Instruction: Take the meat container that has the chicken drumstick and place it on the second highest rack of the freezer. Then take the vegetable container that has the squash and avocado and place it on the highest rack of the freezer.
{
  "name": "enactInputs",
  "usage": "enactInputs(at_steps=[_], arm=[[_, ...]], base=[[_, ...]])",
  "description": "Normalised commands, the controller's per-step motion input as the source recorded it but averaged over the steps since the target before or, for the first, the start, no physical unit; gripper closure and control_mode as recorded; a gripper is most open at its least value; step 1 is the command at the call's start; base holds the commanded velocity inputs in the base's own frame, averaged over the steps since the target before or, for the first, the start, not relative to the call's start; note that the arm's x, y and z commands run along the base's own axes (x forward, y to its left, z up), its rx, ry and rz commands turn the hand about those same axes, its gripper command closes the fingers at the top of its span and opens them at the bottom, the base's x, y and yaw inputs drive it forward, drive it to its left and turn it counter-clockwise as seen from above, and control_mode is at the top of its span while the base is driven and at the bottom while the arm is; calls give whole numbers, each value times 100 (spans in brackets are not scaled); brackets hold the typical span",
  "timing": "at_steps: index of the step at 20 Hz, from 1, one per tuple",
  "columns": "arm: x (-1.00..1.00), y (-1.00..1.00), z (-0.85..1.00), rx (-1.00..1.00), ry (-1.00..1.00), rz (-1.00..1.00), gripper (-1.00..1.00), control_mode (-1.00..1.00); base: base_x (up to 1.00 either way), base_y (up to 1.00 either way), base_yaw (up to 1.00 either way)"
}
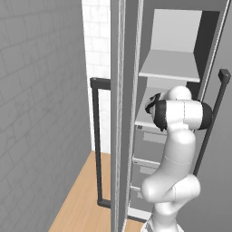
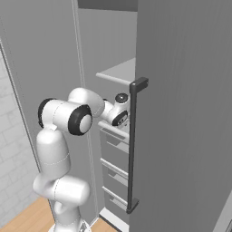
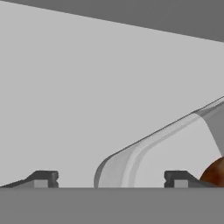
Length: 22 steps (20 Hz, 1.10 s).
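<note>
freezer [image 1: 181,59]: doors open, one long dark bar handle [image 2: 132,145] on each door | two open shelves; highest rack [image 1: 170,68] bare to its front edge | arm reaches in at the second highest rack [image 1: 144,122] | pincer [image 3: 109,180]: fingers parted, gripping nothing | one meat container [image 3: 144,151] rim between the fingertips | one chicken drumstick [image 3: 215,173] inside it

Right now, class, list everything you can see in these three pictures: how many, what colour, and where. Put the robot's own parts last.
freezer: one, grey, open, filling the middle of both base views.
highest rack: one, light grey, uppermost inside the freezer.
drawers: several, grey, stacked below the shelves.
bar handles: two, dark, vertical, one on each door.
container: one, pale rimmed tray, lying between the fingertips in the hand view.
chicken drumstick: one, orange-brown, at the tray's right edge.
wood floor: light brown, lower left.
arm: one, white, reaching into the freezer.
gripper: one, dark-tipped, open.
</note>
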Motion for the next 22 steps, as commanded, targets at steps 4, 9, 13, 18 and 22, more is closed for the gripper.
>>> enactInputs(at_steps=[4,9,13,18,22], arm=[[-16,0,0,0,-11,0,-100,-100],[-65,14,0,0,-38,0,-100,-100],[-28,2,29,0,-20,0,-100,-100],[-2,-1,51,0,-4,0,-100,-100],[-28,0,24,0,0,0,-100,-100]], base=[[0,0,0],[0,0,0],[0,0,0],[0,0,0],[0,0,0]])
